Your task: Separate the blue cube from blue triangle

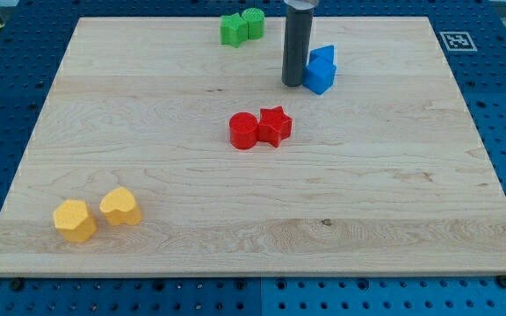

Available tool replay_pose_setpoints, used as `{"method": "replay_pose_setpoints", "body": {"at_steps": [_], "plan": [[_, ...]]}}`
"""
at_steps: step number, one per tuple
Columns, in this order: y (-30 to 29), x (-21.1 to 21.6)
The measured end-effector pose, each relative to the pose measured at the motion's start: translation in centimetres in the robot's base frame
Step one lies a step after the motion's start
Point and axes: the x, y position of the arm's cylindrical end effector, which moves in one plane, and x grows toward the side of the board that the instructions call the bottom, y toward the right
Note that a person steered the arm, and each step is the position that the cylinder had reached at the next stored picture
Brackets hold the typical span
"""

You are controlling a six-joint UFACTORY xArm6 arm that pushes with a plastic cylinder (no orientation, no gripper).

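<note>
The blue cube [320, 76] and the blue triangle [323, 56] sit touching each other near the view's top, right of centre, the triangle just above the cube. My rod comes down from the top edge and my tip [292, 83] rests on the board just left of the blue cube, very close to it or touching it.
Two green blocks [240, 26] sit together at the top left of the rod. A red cylinder [243, 131] and a red star [275, 125] touch at the board's centre. Two yellow blocks [75, 219] [120, 206] lie at the bottom left. The wooden board [393, 202] ends in blue pegboard.
</note>
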Motion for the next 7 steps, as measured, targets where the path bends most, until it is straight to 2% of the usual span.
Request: {"method": "replay_pose_setpoints", "body": {"at_steps": [5, 7], "plan": [[-0.5, -1.7], [5.2, -0.8]]}}
